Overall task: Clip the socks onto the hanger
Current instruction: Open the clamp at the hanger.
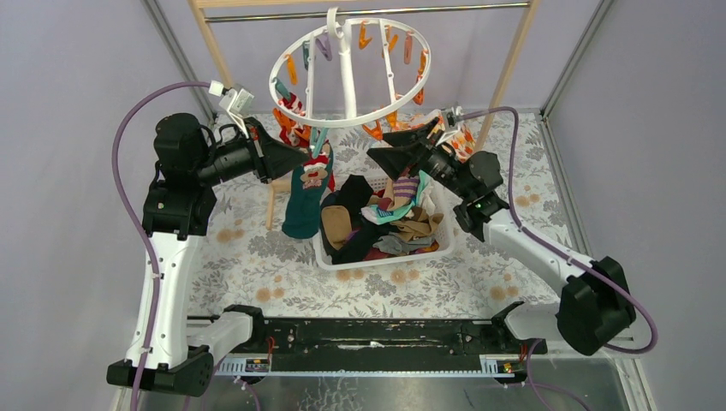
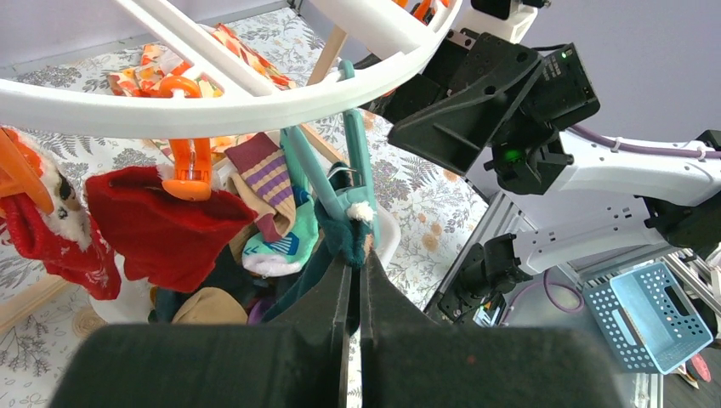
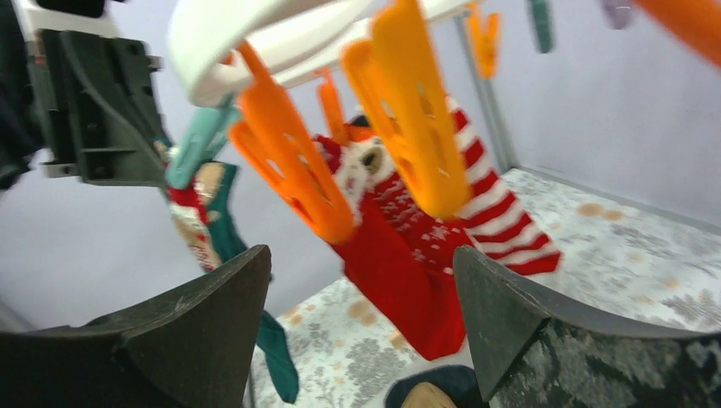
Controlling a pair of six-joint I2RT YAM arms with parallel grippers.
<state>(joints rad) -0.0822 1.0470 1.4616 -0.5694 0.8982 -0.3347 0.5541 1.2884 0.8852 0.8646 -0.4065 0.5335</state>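
1. Top view: hanger (image 1: 349,86) on the bar (image 1: 257,14), over the worktop (image 1: 257,257). Left pincer (image 1: 301,157) pinched on a teal sock (image 1: 301,210) dangling under the ring's near-left rim. Right pincer (image 1: 383,147) spread wide and empty, at the near-right rim. Basket (image 1: 385,259) of loose socks (image 1: 402,218) below, between both arms.
2. Left wrist: left pincer (image 2: 353,259) clamped tight on the teal sock (image 2: 340,234), just beneath a teal clip (image 2: 344,170), sock's top at the clip's tip. Red sock (image 2: 161,238) on an orange clip (image 2: 189,170) to the left.
3. Right wrist: right pincer (image 3: 361,255) gaping, nothing between its fingers. Just ahead, blurred orange clips (image 3: 408,110); red sock (image 3: 400,289) and striped sock (image 3: 502,212) hanging behind them; teal sock (image 3: 225,212) at left.
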